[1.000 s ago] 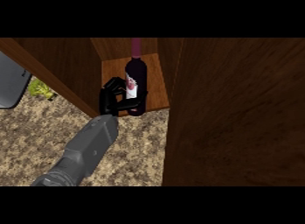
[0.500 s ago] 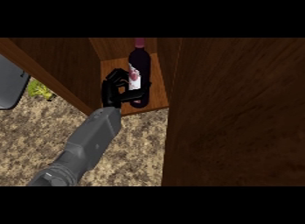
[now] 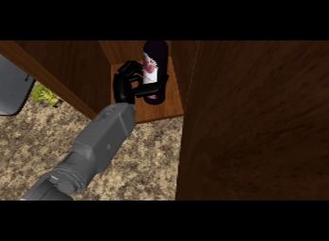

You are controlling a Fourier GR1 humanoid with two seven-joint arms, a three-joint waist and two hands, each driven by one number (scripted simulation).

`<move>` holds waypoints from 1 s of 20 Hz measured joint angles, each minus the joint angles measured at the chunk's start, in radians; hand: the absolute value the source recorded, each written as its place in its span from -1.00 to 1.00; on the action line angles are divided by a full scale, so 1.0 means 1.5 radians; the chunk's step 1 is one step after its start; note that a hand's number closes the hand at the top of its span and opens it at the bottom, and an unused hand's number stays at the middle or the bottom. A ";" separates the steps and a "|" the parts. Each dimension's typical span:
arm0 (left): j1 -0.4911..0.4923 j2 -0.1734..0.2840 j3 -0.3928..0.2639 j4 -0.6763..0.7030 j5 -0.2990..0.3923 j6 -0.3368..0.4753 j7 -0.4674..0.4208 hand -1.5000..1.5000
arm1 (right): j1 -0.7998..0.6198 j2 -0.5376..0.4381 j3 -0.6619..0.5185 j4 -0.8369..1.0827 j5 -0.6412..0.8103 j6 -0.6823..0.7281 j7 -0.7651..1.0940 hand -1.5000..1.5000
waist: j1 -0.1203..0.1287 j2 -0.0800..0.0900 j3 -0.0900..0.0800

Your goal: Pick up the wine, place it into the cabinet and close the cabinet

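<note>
The wine bottle (image 3: 156, 51) is dark with a white and pink label and is held inside the open wooden cabinet (image 3: 161, 109), over its shelf floor. My left hand (image 3: 126, 84) is shut on the bottle from its left side, fingers curled round the lower body. The grey forearm (image 3: 101, 141) runs in from the lower left of the head view. The bottle's neck is cut off at the top of the picture. My right hand does not show.
The open cabinet door (image 3: 264, 122) is a tall dark wood panel filling the right half. The cabinet's left wall (image 3: 62, 70) slants beside the arm. A grey appliance (image 3: 3, 84) and a green-yellow item (image 3: 45, 96) sit left on the speckled counter (image 3: 142, 162).
My left hand has carried the bottle deeper into the cabinet, up in the view. The forearm has stretched further forward.
</note>
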 measured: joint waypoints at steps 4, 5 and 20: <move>-0.027 0.000 0.001 0.007 0.004 0.015 0.015 1.00 | 0.008 0.001 -0.004 0.003 -0.003 0.004 -0.008 -1.00 | 0.005 0.002 0.000; -0.033 0.000 0.002 0.011 0.005 0.016 0.022 1.00 | 0.014 0.002 -0.004 0.001 -0.002 0.005 -0.010 -1.00 | 0.006 0.003 0.000; -0.092 0.022 -0.015 0.068 -0.021 0.058 0.067 1.00 | 0.027 -0.005 -0.015 0.001 -0.005 0.021 -0.023 -1.00 | 0.015 0.008 0.001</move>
